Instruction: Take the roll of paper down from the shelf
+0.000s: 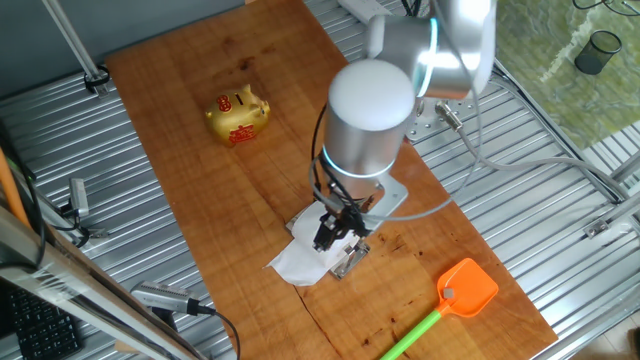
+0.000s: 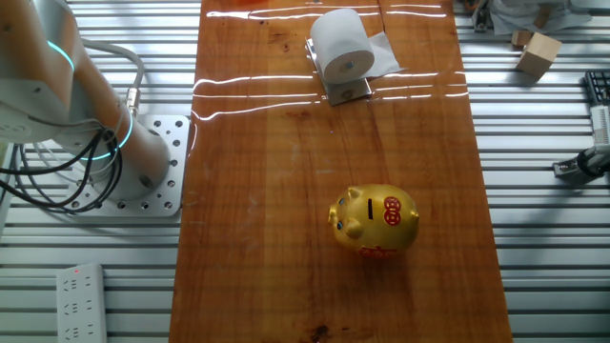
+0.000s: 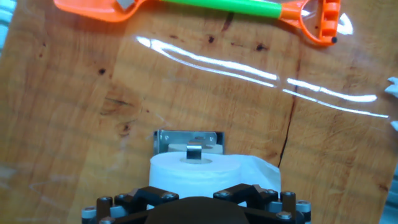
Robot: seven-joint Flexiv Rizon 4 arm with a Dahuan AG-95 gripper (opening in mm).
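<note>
Wood, warm and reddish, is filling most of every view: the tabletop (image 2: 286, 191) is running as a long board across a ribbed metal bench. In one fixed view, going from the left, the golden piggy bank (image 1: 238, 117) is sitting in the upper left part of the board, my arm (image 1: 372, 115) is rising through the middle of the frame, and the orange-headed toy shovel with its green handle is lying at the lower right. Under my arm, just below the frame's centre, my pincer (image 1: 335, 232) is hanging over the roll of paper (image 1: 308, 258), whose white tissue is spreading out to the lower left of the black fingers.

In the other fixed view my arm is showing only at the left edge. The roll of paper (image 2: 342, 45) is sitting at the top centre, on the shelf (image 2: 347, 91), a small shiny metal holder, with its wrinkled tail trailing to the right. The piggy bank (image 2: 375, 220) is standing well apart from it, lower in the frame.

In the hand view the roll (image 3: 214, 175) is lying at the bottom centre, just above my black finger bases, with the shelf (image 3: 188, 142) showing behind it and the toy shovel crossing the top edge. My pincer is released.
</note>
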